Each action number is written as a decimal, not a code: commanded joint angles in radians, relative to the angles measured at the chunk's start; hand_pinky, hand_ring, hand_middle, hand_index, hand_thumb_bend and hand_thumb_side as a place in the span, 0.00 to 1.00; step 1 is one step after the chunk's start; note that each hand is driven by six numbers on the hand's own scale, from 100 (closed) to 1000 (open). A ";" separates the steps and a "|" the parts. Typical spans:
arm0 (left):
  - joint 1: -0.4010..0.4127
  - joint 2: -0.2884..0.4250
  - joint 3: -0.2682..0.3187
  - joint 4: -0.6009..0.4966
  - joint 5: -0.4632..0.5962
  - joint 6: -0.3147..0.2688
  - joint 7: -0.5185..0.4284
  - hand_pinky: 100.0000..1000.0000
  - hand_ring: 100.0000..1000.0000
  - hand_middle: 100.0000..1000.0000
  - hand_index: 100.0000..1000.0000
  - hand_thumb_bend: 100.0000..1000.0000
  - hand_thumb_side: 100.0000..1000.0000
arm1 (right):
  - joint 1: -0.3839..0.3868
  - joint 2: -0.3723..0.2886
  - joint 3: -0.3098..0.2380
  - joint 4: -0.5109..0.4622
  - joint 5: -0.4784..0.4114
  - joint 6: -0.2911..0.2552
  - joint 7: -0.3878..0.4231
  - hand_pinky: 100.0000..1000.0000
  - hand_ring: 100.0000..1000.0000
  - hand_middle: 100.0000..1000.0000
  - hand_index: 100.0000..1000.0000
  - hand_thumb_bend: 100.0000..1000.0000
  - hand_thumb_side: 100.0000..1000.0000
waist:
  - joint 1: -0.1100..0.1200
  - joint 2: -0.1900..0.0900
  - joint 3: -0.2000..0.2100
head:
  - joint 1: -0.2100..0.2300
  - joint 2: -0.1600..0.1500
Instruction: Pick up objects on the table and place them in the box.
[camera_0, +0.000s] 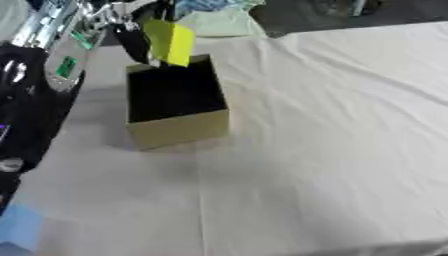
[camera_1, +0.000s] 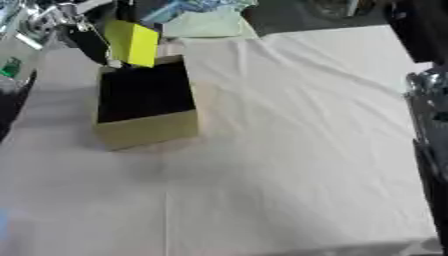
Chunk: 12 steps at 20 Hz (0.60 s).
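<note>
White-clothed worktop (camera_0: 332, 165) carries one open box (camera_0: 179, 127), interior dark; above its far rim, left hand (camera_0: 136, 42) grips one yellow block (camera_0: 171, 42).

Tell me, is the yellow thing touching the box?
No. In the left eye view the yellow block, held by the left hand, overlaps the far rim of the box, but it is held well above the box.
</note>
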 joint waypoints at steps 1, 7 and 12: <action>-0.018 0.002 0.001 0.017 -0.004 -0.016 0.000 0.19 0.21 0.28 0.46 0.32 0.00 | -0.015 -0.005 -0.006 -0.016 -0.005 -0.004 0.000 0.79 0.71 0.53 0.84 0.00 0.71 | -0.002 -0.012 -0.001 | -0.003 0.005; -0.017 0.003 -0.006 0.023 0.031 -0.066 -0.011 0.52 0.53 0.53 0.70 0.50 0.00 | -0.015 -0.004 -0.006 -0.016 -0.005 -0.004 -0.001 0.79 0.71 0.53 0.84 0.00 0.71 | 0.000 -0.011 0.001 | -0.007 0.005; -0.016 0.011 -0.006 0.017 -0.015 -0.109 -0.077 0.78 0.80 0.81 0.89 0.72 0.16 | -0.014 -0.003 -0.007 -0.016 -0.006 -0.004 -0.002 0.79 0.71 0.53 0.84 0.00 0.70 | 0.002 -0.012 0.003 | -0.013 0.005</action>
